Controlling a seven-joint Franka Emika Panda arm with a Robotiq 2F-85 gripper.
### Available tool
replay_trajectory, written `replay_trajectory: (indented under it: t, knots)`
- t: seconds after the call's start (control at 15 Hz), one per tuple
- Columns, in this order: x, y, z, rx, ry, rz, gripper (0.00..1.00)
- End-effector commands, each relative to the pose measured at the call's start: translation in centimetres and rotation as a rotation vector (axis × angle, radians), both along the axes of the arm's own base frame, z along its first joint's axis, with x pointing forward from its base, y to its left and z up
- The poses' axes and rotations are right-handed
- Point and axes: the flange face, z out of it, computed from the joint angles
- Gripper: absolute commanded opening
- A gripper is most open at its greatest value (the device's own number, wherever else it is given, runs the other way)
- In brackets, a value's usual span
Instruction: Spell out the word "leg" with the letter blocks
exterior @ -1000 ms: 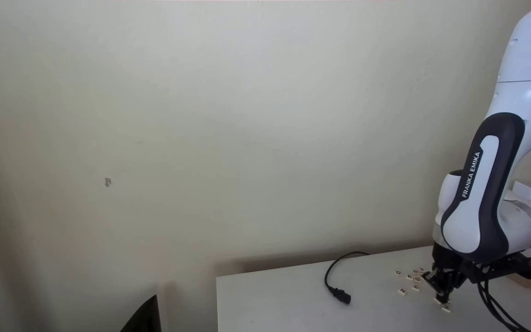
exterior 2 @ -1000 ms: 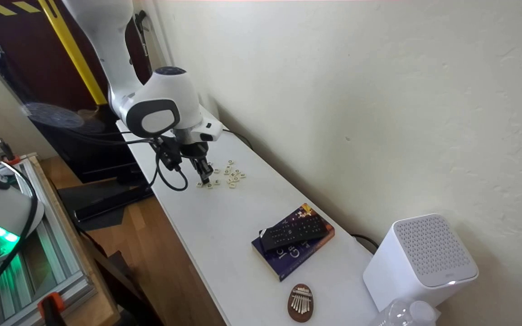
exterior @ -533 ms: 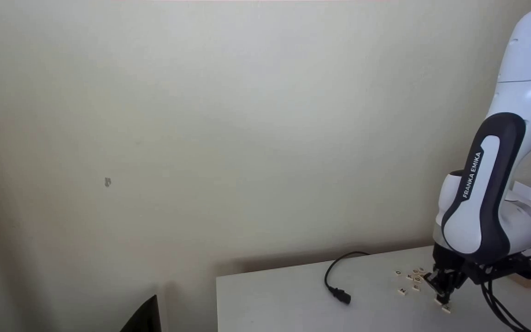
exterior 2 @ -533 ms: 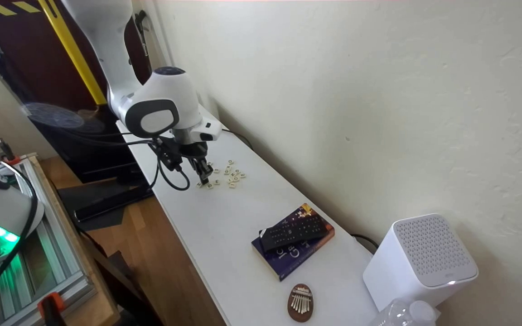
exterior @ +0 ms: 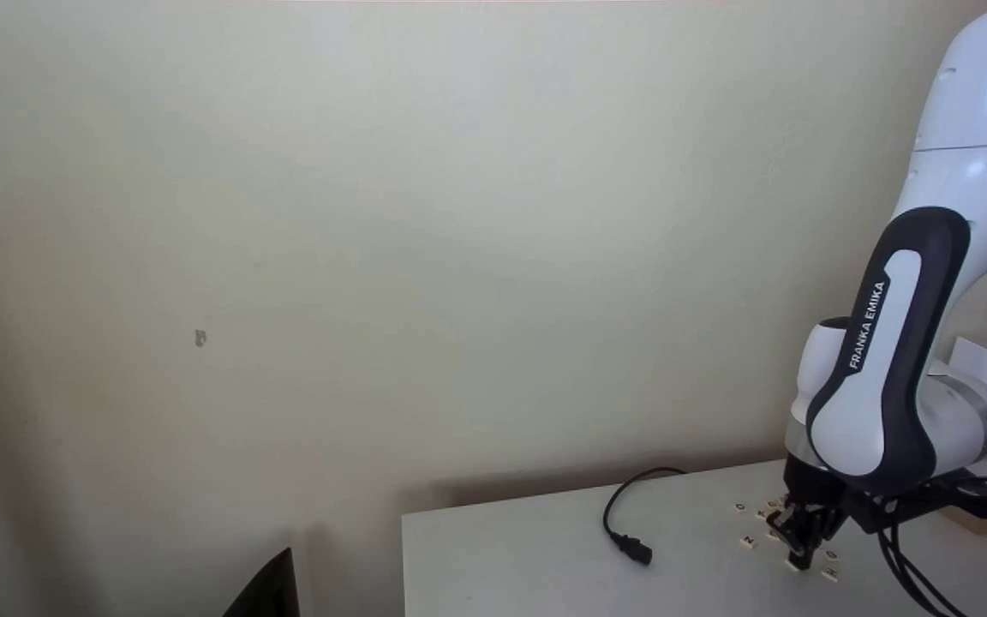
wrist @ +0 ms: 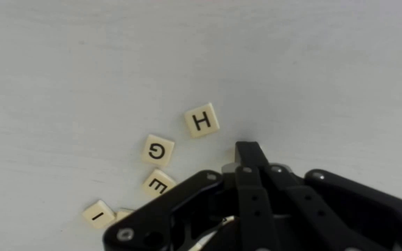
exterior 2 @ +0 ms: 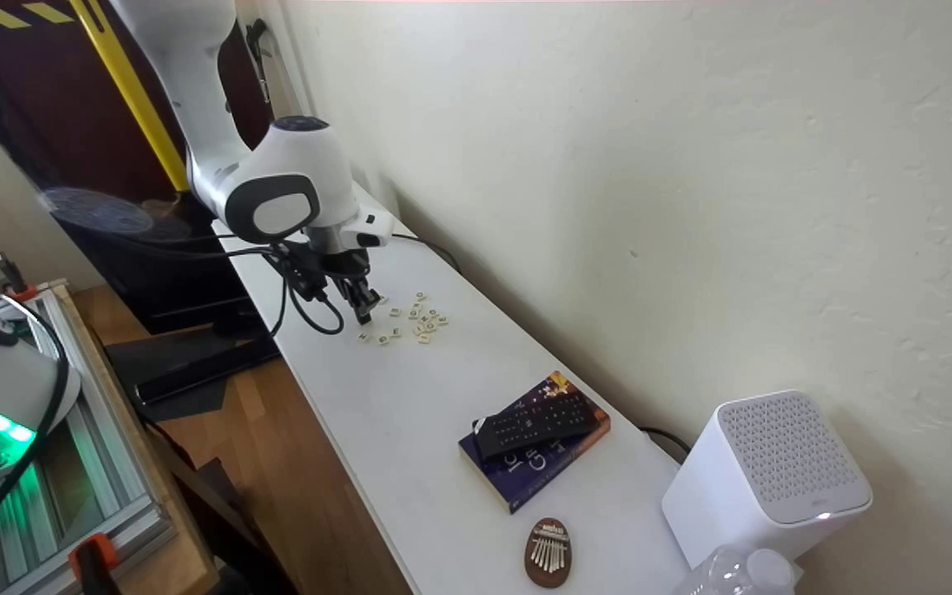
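Note:
The letter blocks are small pale tiles lying on the white table, seen in both exterior views. In the wrist view an H block (wrist: 201,120), a G block (wrist: 158,150), an E block (wrist: 158,183) and an I block (wrist: 98,214) lie left of my fingers. My gripper (wrist: 249,150) is shut, its fingertips low at the table. A pale block edge (wrist: 229,156) shows under the fingertips; its letter is hidden and I cannot tell whether it is gripped or pressed. In the exterior views the gripper (exterior: 800,561) (exterior 2: 363,317) is beside the scattered blocks (exterior 2: 426,321).
A black cable (exterior: 634,548) lies on the table (exterior: 528,557). A remote (exterior 2: 538,423) rests on a dark book (exterior 2: 538,478). A thumb piano (exterior 2: 549,552), a white speaker-like box (exterior 2: 757,487) and a clear bottle (exterior 2: 728,574) stand at the near end.
Over the last half second the gripper has shifted left in an exterior view, farther back in another. A pale block at its tip has moved along. The G block behind it is now uncovered.

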Motion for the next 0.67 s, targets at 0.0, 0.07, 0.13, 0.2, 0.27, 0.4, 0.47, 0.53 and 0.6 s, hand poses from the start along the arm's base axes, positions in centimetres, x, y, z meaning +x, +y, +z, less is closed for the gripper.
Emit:
replay_trajectory:
  t: [0.0, 0.07, 0.13, 0.2, 0.27, 0.4, 0.47, 0.53, 0.6]
  knots:
    - [-0.7, 1.9, -2.1, 0.017, 0.03, 0.027, 0.0]
    - [-0.8, 1.9, -2.1, 0.014, 0.035, 0.029, 0.0]
    - [-0.8, 1.8, -1.9, 0.013, 0.033, 0.03, 0.0]
    - [-0.8, 1.6, -1.6, 0.011, 0.031, 0.029, 0.0]
    - [-0.7, 1.4, -1.1, 0.014, 0.023, 0.02, 0.0]
    - [-0.9, 1.0, -0.1, 0.013, 0.011, 0.016, 0.0]
    - [-1.0, 0.8, 0.5, 0.013, 0.005, 0.016, 0.0]
    - [-1.2, 0.6, 1.1, 0.011, 0.0, 0.012, 0.0]
    - [-1.5, 0.5, 1.5, 0.012, -0.004, 0.011, 0.0]
